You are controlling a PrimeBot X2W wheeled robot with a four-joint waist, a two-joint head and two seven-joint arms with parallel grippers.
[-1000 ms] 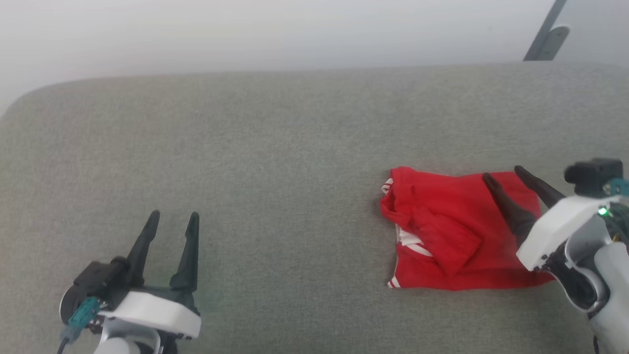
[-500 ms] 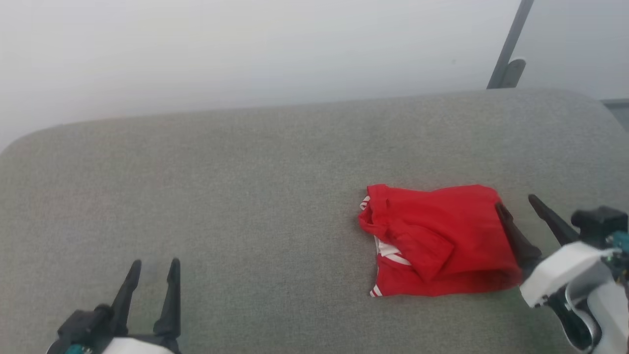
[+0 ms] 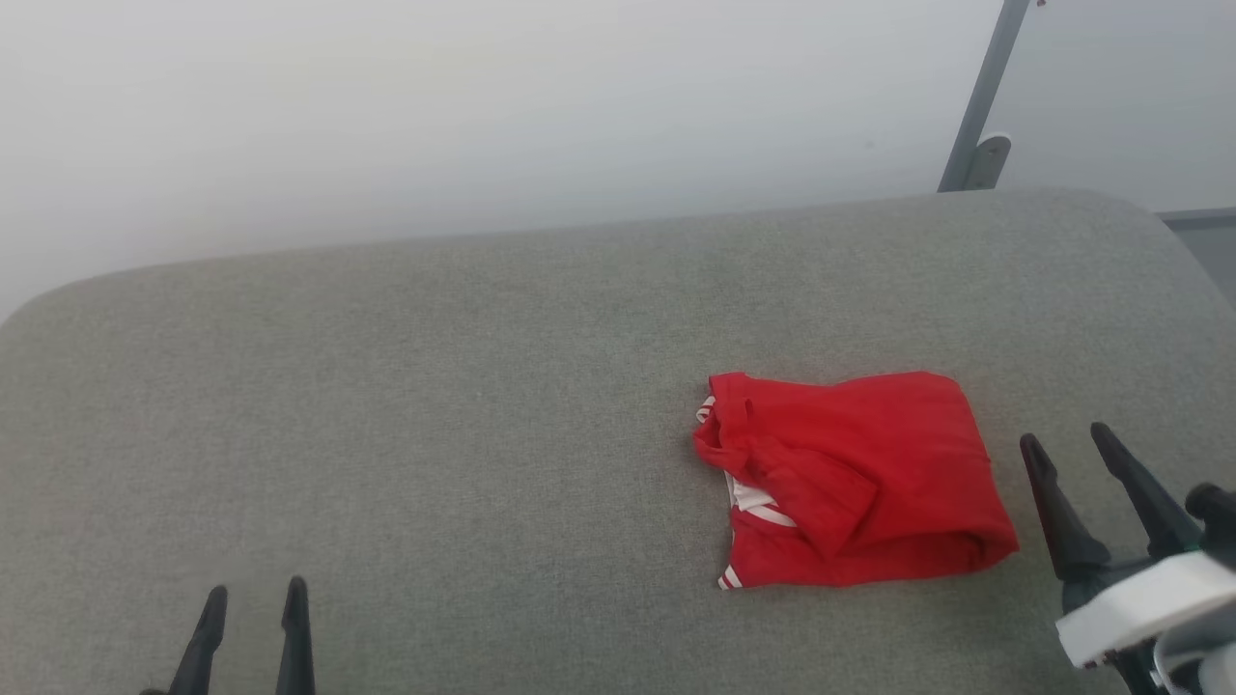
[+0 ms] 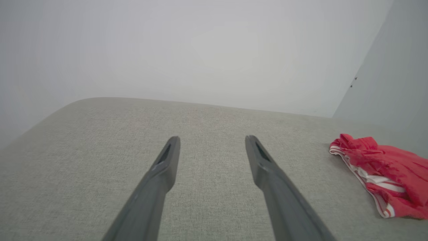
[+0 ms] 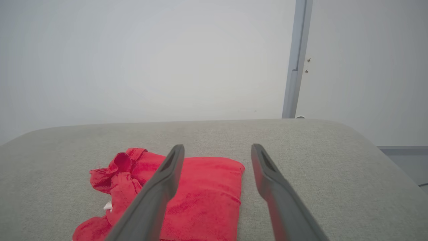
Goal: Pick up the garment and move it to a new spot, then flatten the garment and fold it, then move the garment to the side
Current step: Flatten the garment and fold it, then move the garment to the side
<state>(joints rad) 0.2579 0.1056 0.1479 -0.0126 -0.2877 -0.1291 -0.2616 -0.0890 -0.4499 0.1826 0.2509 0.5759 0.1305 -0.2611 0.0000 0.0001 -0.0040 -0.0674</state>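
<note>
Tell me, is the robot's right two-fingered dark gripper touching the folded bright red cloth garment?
Apart. In the head view a strip of grey fabric surface separates the right gripper from the bright red cloth garment.

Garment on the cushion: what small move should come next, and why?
Probably just draw the right gripper back to rest, touching nothing. The garment lies folded toward the right of the grey cushion; that gripper and the left gripper stand open and clear of it, so the job looks about done.
</note>
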